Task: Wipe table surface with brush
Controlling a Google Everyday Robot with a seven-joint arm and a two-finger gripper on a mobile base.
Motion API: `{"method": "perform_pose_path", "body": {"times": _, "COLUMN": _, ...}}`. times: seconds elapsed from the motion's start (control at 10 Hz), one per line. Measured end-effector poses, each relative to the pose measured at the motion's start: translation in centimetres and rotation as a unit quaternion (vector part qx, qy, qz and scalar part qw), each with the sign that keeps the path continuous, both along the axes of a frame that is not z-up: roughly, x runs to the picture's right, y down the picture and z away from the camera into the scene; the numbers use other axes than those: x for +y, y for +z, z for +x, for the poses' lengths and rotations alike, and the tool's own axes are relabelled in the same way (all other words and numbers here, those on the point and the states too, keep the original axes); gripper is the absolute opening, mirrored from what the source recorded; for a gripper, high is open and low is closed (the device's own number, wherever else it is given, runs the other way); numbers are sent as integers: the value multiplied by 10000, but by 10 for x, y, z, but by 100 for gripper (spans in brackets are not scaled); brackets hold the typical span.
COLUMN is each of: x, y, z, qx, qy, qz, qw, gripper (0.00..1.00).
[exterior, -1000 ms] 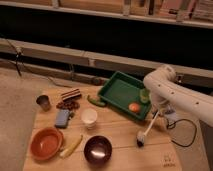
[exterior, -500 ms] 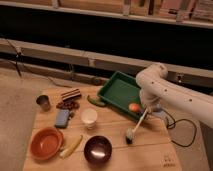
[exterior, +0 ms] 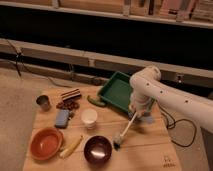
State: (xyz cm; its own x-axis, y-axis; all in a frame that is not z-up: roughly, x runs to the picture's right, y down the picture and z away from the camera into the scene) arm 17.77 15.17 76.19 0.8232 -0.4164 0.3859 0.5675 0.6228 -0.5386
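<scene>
Hand (exterior: 138, 111) clenched on the brush (exterior: 126, 131) handle top; brush slants down-left from it, dark head touching counter (exterior: 145, 150) beside dark bowl (exterior: 97, 150).

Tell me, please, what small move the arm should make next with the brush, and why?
Probably sweep the brush back toward the bare planks on the right of the table surface. The end effector holds the white handle at a slant, and the dark head rests on the wood right beside the dark bowl; going further left would likely knock that bowl.
</scene>
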Motion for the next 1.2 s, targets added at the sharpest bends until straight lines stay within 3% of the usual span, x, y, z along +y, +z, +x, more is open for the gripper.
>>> {"method": "perform_pose_path", "body": {"times": 0.3, "x": 34, "y": -36, "z": -13, "qx": -398, "qy": 69, "qz": -166, "qw": 9990, "gripper": 0}}
{"method": "perform_pose_path", "body": {"times": 0.5, "x": 36, "y": -63, "z": -4, "qx": -438, "qy": 91, "qz": -132, "qw": 9989, "gripper": 0}}
{"method": "perform_pose_path", "body": {"times": 0.8, "x": 25, "y": -81, "z": 41, "qx": -130, "qy": 199, "qz": -105, "qw": 9997, "gripper": 0}}
{"method": "perform_pose_path", "body": {"times": 1.2, "x": 29, "y": -79, "z": 111, "qx": 593, "qy": 551, "qz": -438, "qw": 9958, "gripper": 0}}
